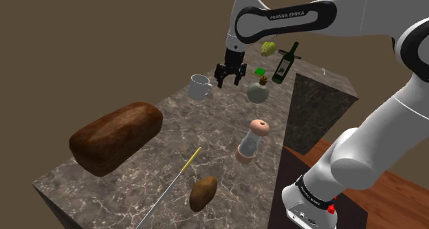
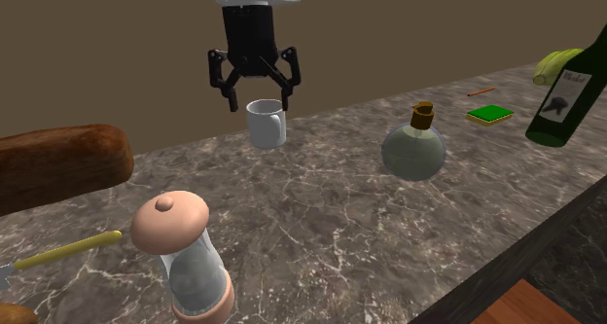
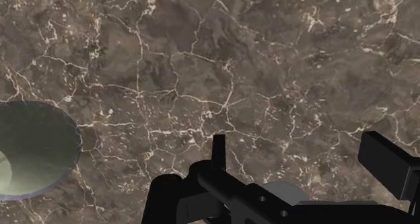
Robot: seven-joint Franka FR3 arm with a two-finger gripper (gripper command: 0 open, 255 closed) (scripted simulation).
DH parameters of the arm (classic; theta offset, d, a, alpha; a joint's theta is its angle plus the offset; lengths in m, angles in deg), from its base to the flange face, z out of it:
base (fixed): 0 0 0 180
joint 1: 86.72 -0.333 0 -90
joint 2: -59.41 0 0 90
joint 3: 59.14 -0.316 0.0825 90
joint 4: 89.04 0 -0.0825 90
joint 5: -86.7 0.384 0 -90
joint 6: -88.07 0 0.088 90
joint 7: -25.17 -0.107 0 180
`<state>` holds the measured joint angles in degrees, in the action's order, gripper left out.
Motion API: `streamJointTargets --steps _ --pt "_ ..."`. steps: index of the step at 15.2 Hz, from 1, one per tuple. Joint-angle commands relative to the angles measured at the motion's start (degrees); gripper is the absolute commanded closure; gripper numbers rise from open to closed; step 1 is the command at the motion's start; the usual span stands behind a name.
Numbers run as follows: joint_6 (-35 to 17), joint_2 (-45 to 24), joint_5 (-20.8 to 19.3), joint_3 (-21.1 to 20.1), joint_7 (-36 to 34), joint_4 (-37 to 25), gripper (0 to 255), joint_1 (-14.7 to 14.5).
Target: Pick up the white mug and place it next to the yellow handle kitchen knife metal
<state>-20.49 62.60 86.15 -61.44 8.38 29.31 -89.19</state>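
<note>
Pink-capped grinder (image 2: 183, 259) sits closest to the camera, lower left of the second exterior frame. Your tool (image 2: 261, 104) hangs upper centre there, fingers spread wide, gripping nothing, just above the white mug (image 2: 265, 125). The mug stands upright on the marbled tabletop (image 1: 206, 128) near its far edge, upper middle of the shoulder frame. The yellow-handled knife (image 1: 187, 165) lies lower centre of that frame, well apart from the mug, between the brown loaf (image 1: 115, 137) and a potato (image 1: 203, 193). A round flask (image 2: 413, 147) and a green bottle (image 2: 569, 93) stand at right.
</note>
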Motion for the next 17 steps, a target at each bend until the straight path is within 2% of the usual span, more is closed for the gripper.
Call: streamJointTargets --steps 1,8,14,17 --pt "-1.0 -4.0 0.0 -0.1 -0.3 -3.6 0 -0.1" --pt "-2.0 -19.2 -0.3 -0.5 -2.1 -19.2 0 -0.7" --pt "0.4 -33.6 -0.6 -0.5 -3.2 -37.3 0 -1.5" --pt "-0.7 -34.8 -0.6 -0.5 -3.3 -37.4 0 -1.6"
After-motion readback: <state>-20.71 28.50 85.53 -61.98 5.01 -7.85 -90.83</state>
